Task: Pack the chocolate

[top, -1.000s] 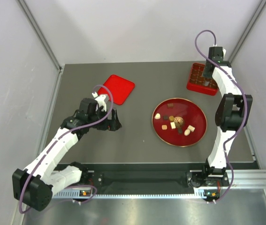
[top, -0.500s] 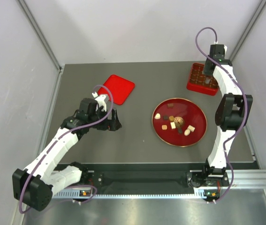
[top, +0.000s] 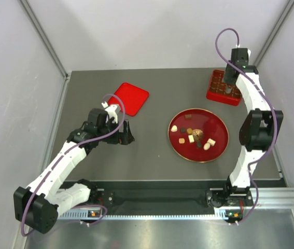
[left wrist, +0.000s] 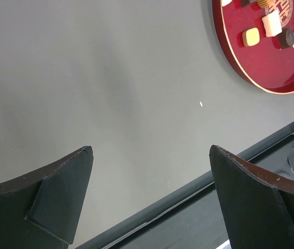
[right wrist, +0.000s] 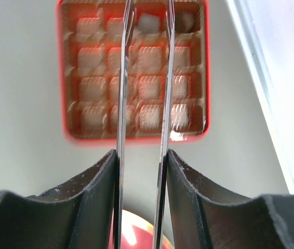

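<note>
From above we see a dark table (top: pixel 152 155) with two white arms bolted at its near edge. The right gripper (right wrist: pixel 141 155) hangs over a red box (right wrist: pixel 61 78) at the far right of the table. Its two dark fingers are clenched part-way on thin metal tongs (right wrist: pixel 120 78), one finger pressed against the outside of each blade. The blades stay apart and reach over the box, a grid of ribbed brown cups. The blade tips sit either side of a cup in the far row that holds a pale piece (right wrist: pixel 148 22). A darker piece lies in the cup just to its right. Both are blurred, so we cannot tell whether the tongs touch either one. Most of the chocolate (top: pixel 191 138) lies loose on a round red plate (top: pixel 211 122) near the table's middle. It is several tiny cream, tan and dark pieces, well apart from the box. The left gripper (left wrist: pixel 149 150) hovers over bare table to the left of the plate, spread wide, holding and touching nothing. A red lid (top: pixel 131 98) lies flat beyond it
</note>
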Controlling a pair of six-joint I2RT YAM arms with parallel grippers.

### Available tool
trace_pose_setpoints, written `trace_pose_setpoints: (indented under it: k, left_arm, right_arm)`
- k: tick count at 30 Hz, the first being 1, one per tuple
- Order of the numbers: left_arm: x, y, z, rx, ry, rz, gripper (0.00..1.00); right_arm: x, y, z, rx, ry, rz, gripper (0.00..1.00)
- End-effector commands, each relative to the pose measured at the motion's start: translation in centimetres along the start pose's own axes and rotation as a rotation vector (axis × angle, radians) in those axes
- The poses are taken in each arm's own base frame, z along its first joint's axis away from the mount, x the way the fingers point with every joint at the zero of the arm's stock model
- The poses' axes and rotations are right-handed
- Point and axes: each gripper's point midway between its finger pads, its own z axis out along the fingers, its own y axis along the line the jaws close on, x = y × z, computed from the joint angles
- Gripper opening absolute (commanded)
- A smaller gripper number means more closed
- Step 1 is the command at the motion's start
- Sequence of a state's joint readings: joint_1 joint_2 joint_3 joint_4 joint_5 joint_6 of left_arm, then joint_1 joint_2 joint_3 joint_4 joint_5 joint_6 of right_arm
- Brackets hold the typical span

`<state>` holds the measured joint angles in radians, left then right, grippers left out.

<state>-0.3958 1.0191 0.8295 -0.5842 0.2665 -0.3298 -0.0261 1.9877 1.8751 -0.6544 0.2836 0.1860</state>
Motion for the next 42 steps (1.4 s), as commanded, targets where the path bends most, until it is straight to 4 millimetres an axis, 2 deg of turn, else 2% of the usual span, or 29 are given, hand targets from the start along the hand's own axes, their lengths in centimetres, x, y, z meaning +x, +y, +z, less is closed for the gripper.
trace_pose_setpoints:
  k: [1, 8, 12, 13, 14, 16, 19, 25, 31, 42]
  left_arm:
    - [-0.6, -0.2, -0.3, 0.003, -0.035, 0.02, 0.99]
    - [-0.8, -0.3, -0.6, 0.004, -0.047, 0.023, 0.99]
    - [-1.0, -0.2, -0.8, -0.002, -0.065, 0.025, 0.99]
    - [-1.0, -0.3, -0.8, 0.002, -0.066, 0.026, 0.99]
    - [-1.0, -0.3, -0.8, 0.003, -0.065, 0.026, 0.99]
    - [-0.9, -0.4, -0.8, 0.008, -0.063, 0.027, 0.99]
    - [-0.9, -0.4, -0.6, 0.012, -0.055, 0.024, 0.99]
    - [-0.9, -0.2, -0.7, 0.001, -0.059, 0.024, 0.99]
    - [-0.7, -0.1, -0.4, -0.003, -0.046, 0.021, 0.99]
    - [-0.7, 0.1, -0.3, -0.015, -0.041, 0.017, 0.99]
  right_arm:
    - [-0.9, 2.1, -7.0, -0.075, -0.07, -0.006, 0.41]
    - [7.1, 6.1, -13.5, -0.191, 0.007, -0.092, 0.41]
    - [10.9, 7.0, -16.1, -0.25, 0.049, -0.106, 0.42]
    - [11.4, 7.5, -16.4, -0.275, 0.047, -0.109, 0.42]
    - [12.9, 8.3, -17.2, -0.329, 0.061, -0.127, 0.43]
    - [14.6, 9.5, -17.7, -0.382, 0.053, -0.169, 0.43]
    - [16.1, 10.6, -17.8, -0.424, 0.055, -0.202, 0.44]
    - [19.0, 11.6, -16.6, -0.443, 0.094, -0.212, 0.47]
    - [20.2, 12.1, -16.4, -0.439, 0.094, -0.248, 0.5]
    - [22.0, 11.2, -15.5, -0.405, 0.109, -0.29, 0.5]
